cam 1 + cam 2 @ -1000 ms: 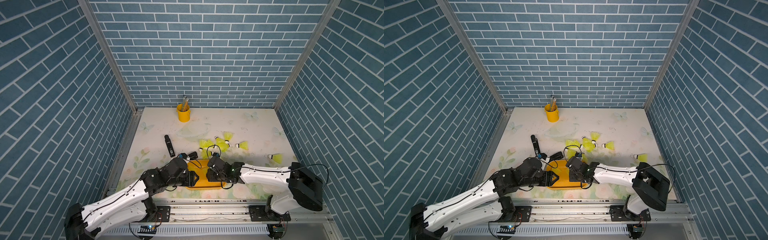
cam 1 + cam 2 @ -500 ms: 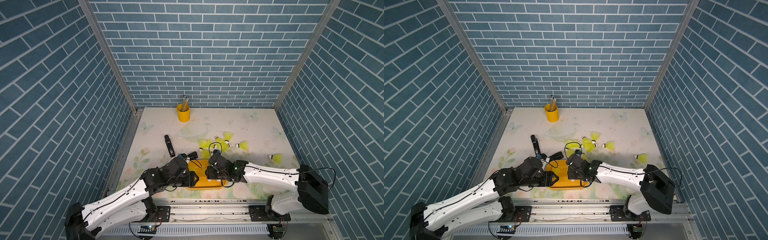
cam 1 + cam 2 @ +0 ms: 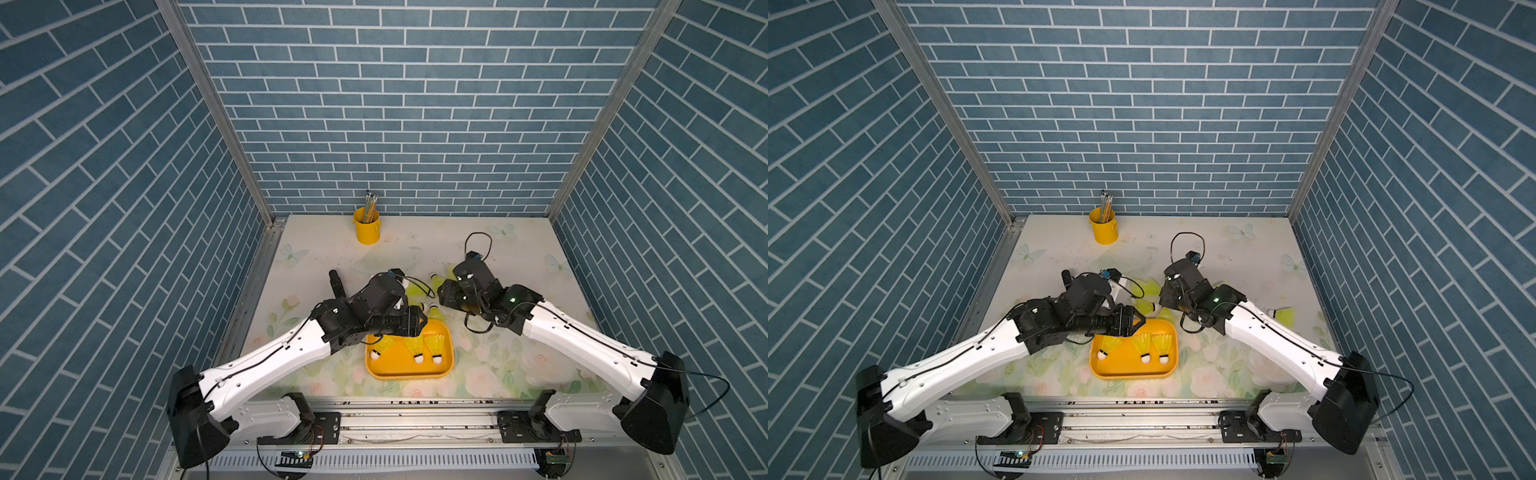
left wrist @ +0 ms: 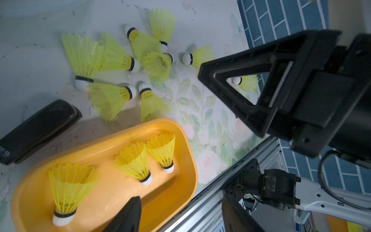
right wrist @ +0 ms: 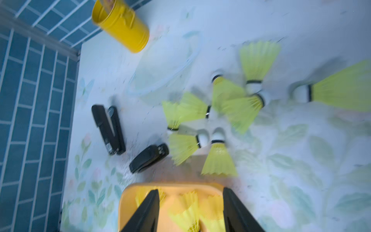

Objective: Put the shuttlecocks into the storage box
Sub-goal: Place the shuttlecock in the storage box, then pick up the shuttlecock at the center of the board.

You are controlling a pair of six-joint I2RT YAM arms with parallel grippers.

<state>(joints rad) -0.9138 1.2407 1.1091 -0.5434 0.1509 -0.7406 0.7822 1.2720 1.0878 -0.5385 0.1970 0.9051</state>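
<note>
The orange-yellow storage box (image 3: 409,368) (image 3: 1133,370) sits near the table's front edge with three shuttlecocks (image 3: 415,347) (image 4: 133,160) lying in it, tips towards the front. Several more shuttlecocks (image 4: 118,58) (image 5: 220,108) lie in a loose cluster just behind it, and one shuttlecock (image 3: 1283,316) lies apart at the right. My left gripper (image 4: 180,198) (image 3: 420,324) hangs over the box's far edge, near its middle, open and empty. My right gripper (image 5: 190,192) (image 3: 445,293) is raised above the box's far edge, beside the cluster. It is open with nothing between its fingers.
A round yellow bucket (image 3: 366,226) (image 5: 122,26) with pencils stands at the back. Two black staplers (image 5: 108,129) (image 5: 148,158) lie left of the cluster, close to the box's far left corner. A metal rail (image 3: 415,419) runs along the front edge.
Both grippers were low over the box. The right arm has lifted and drawn back towards the loose cluster. The left gripper's jaws have widened, and three shuttlecocks now show in the box.
</note>
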